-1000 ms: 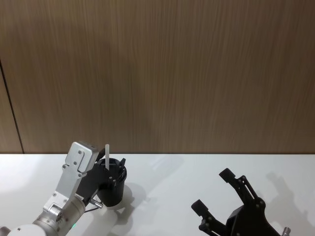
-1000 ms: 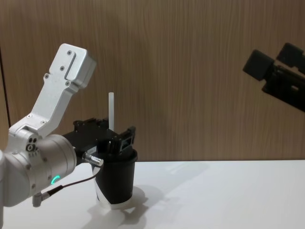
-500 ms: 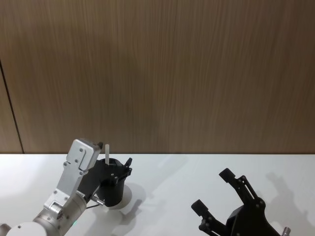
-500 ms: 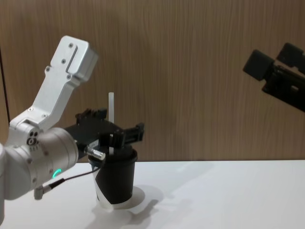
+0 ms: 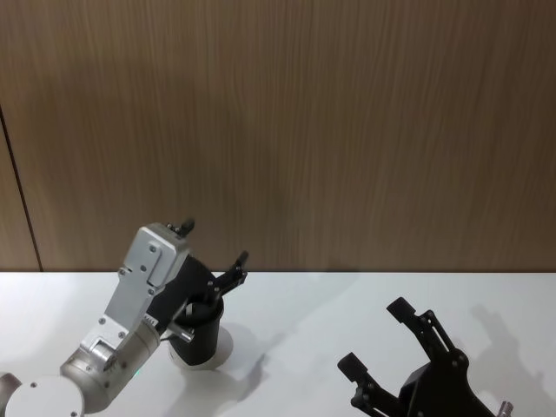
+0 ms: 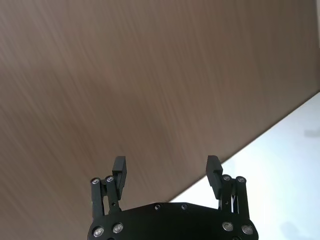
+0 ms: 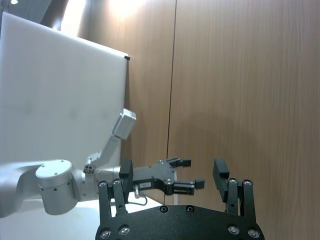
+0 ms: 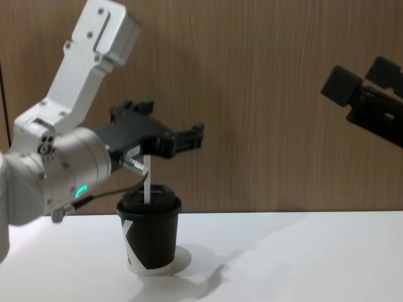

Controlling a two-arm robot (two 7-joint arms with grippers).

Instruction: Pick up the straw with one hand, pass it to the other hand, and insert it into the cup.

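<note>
Two grippers, one cup, one straw. Left gripper (image 8: 165, 133), the cabled one on the green-ringed cylinder, at centre left of the chest view, above the cup, fingers spread wide and released, nothing between them. Right gripper (image 5: 382, 343) at the lower right of the head view, likewise spread and empty, well apart from the cup. Black cup (image 8: 150, 236) on the white table (image 8: 302, 258), lower left of the chest view. White straw (image 8: 147, 179) upright in the lid, plain in the chest view, hidden behind the left arm in the head view.
</note>
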